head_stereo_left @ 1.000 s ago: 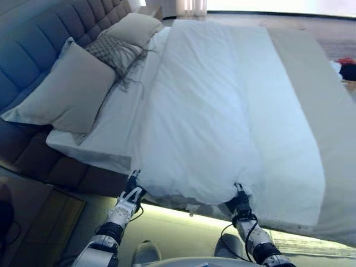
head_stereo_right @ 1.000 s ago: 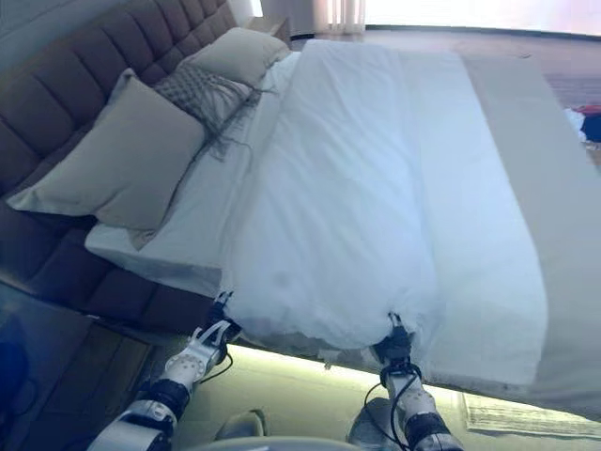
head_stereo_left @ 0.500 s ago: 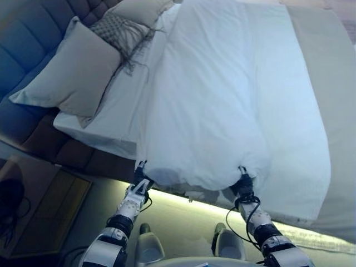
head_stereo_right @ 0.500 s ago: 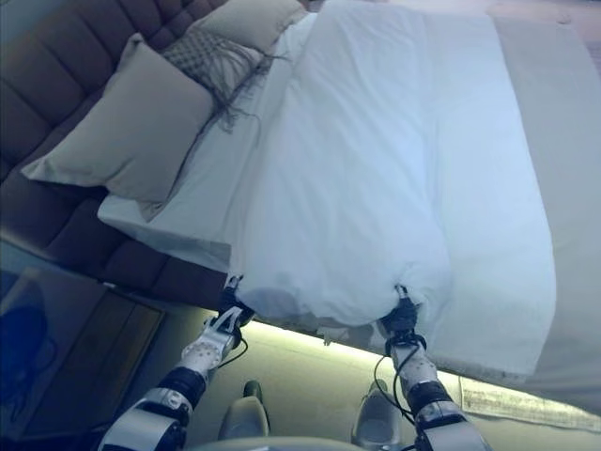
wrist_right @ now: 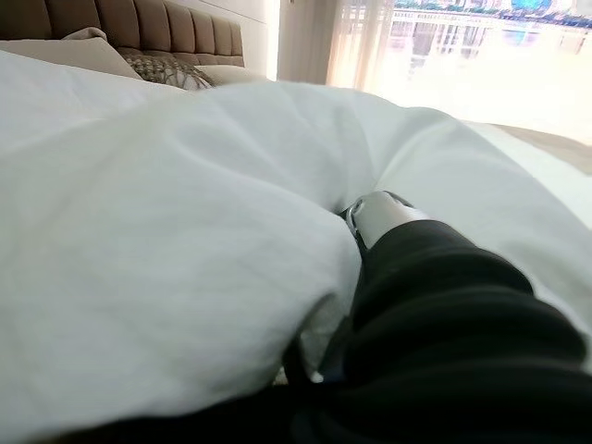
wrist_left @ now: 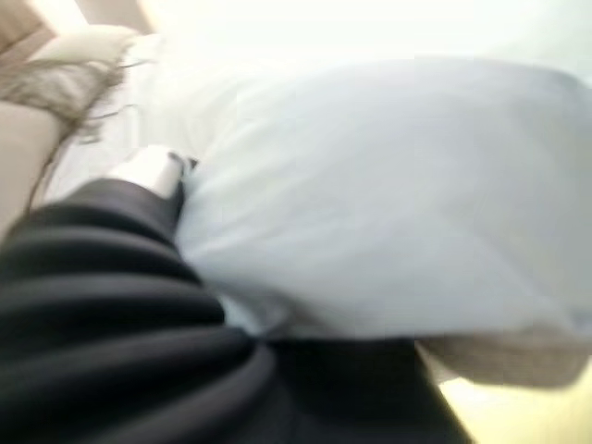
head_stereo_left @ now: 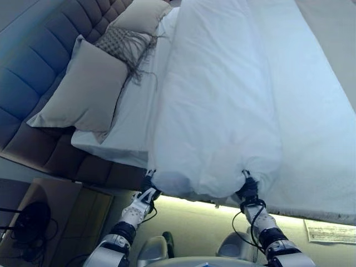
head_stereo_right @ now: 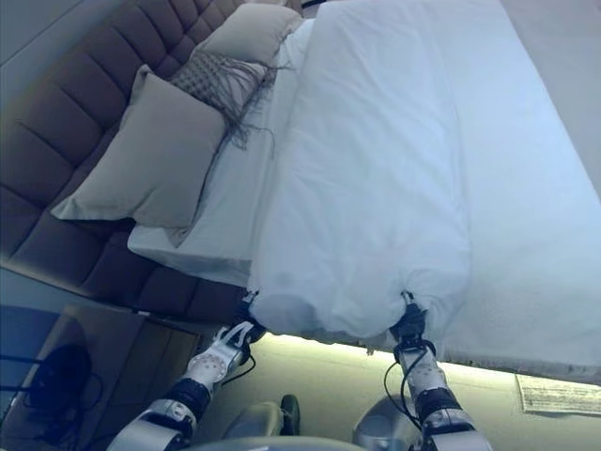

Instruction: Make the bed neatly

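A white duvet (head_stereo_left: 217, 105) lies along the middle of the bed, its near end bunched and hanging over the bed's side. My left hand (head_stereo_left: 146, 192) grips the duvet's near left corner and my right hand (head_stereo_left: 248, 192) grips its near right corner, fingers buried in the cloth. In the left wrist view the duvet (wrist_left: 370, 203) bulges right past the hand's cover (wrist_left: 111, 305). In the right wrist view the cloth (wrist_right: 166, 250) folds around the hand (wrist_right: 435, 305). A white sheet (head_stereo_left: 130, 122) shows between the duvet and the pillows.
A large grey pillow (head_stereo_left: 83, 89), a fringed patterned cushion (head_stereo_left: 125, 41) and another pillow (head_stereo_left: 142, 14) lean on the tufted headboard (head_stereo_left: 33, 67). A beige cover (head_stereo_left: 334, 33) lies at the bed's foot. A bedside table (head_stereo_left: 50, 217) stands at lower left; a paper (head_stereo_left: 328, 231) lies on the floor.
The camera has shifted, so the bed sits further right in the picture. Both hands keep hold of the duvet's near end, which stays bunched over the bed's side.
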